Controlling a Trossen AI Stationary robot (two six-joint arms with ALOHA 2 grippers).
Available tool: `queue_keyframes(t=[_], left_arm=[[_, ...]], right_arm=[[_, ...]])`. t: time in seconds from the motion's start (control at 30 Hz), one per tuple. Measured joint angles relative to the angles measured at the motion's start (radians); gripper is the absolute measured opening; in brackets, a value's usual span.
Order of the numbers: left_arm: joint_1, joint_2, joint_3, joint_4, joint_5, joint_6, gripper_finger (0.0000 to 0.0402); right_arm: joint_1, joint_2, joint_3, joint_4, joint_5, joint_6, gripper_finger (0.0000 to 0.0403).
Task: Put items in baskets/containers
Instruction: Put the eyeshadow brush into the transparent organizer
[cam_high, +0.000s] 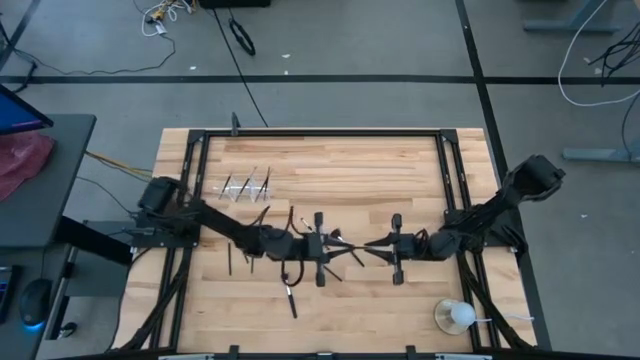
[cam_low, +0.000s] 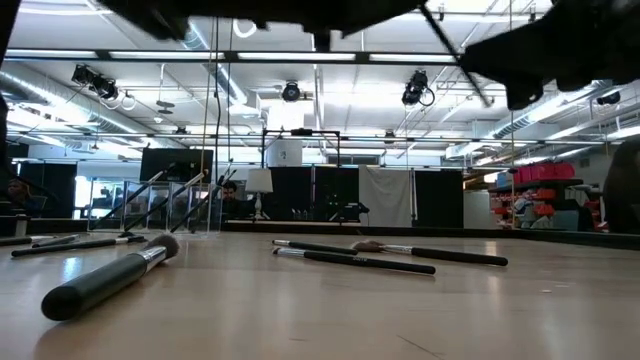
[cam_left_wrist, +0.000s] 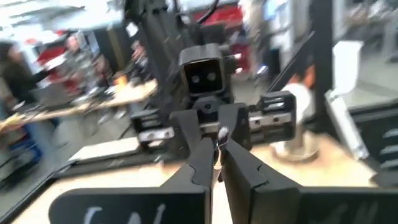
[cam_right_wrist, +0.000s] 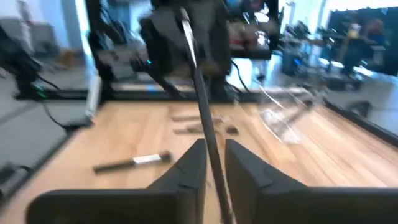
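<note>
Above the middle of the wooden table (cam_high: 340, 170), the left gripper (cam_high: 335, 246) and the right gripper (cam_high: 378, 246) face each other, close together, both raised clear of the surface. In the right wrist view the right gripper's jaws are slightly apart and opening around a thin dark brush (cam_right_wrist: 200, 93), whose shaft rises from between the fingers (cam_right_wrist: 186, 171) toward the opposite arm. In the left wrist view the left gripper's jaws are closed on a slim light-tipped brush end (cam_left_wrist: 219, 146), with the right arm's wrist straight ahead; whether it is one and the same brush cannot be told. The clear plastic holder (cam_high: 247, 186) stands near the far left part of the table, with several brushes leaning in it. Loose brushes lie on the table beneath and beside the left arm, one (cam_high: 290, 298) toward the near edge. In the low view a thick-handled brush (cam_low: 108, 277) lies nearest the camera, with several brushes (cam_low: 355, 261) farther back. A white round object on a dish (cam_high: 455, 316) sits at the near right corner.
</note>
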Motion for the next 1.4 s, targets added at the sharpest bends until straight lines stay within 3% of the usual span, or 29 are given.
queue_keyframes(t=[0.23,0.33,0.43,0.6,0.77,1.0,1.4], left_arm=[[-0.088,-0.225,0.001,-0.497,-0.402,-0.109,0.0021],[-0.102,-0.337,0.001,-0.779,-0.557,-0.262,0.0020],[-0.073,-0.455,0.001,-1.102,-0.610,-0.509,0.0020],[0.044,-0.611,0.000,-1.608,-0.588,-0.907,0.0020],[0.206,-0.669,0.000,-1.886,-0.515,-1.023,0.0020],[0.379,-0.629,-0.004,-1.936,-0.349,-0.941,0.0021],[0.487,-0.508,-0.004,-1.930,-0.196,-0.887,0.0021]], right_arm=[[0.008,-0.032,0.000,-0.128,0.067,0.092,0.0111],[0.007,-0.032,0.000,-0.132,0.068,0.104,0.0119],[0.007,-0.032,0.000,-0.132,0.068,0.104,0.0122],[0.005,-0.032,0.000,-0.132,0.068,0.105,0.0123],[-0.008,-0.032,0.000,-0.131,0.067,0.105,0.0123],[-0.028,-0.032,-0.001,-0.131,0.066,0.139,0.0123],[-0.030,-0.031,-0.001,-0.131,0.038,0.146,0.0123]])
